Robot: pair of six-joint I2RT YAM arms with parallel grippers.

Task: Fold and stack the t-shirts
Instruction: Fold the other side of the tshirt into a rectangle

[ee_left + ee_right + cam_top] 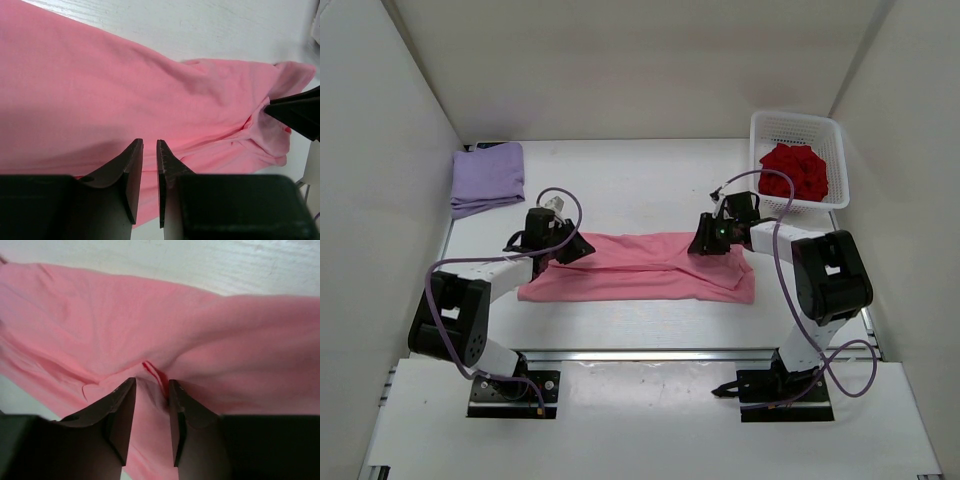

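Right end effector [151, 381] low over t-shirt [100, 325]

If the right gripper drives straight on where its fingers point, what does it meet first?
The pink soft fabric t-shirt: the right gripper points down at a raised fold of it lying between its open jaws. Contact looks near, though depth is hard to judge.

One lavender t-shirt [487, 177], one pink t-shirt [640, 272], one red t-shirt [796, 170], one basket [796, 116], two arms [470, 290] [825, 285]

Matt pink cloth t-shirt [650, 270], white plastic lattice basket [796, 118], matt white table [640, 190]
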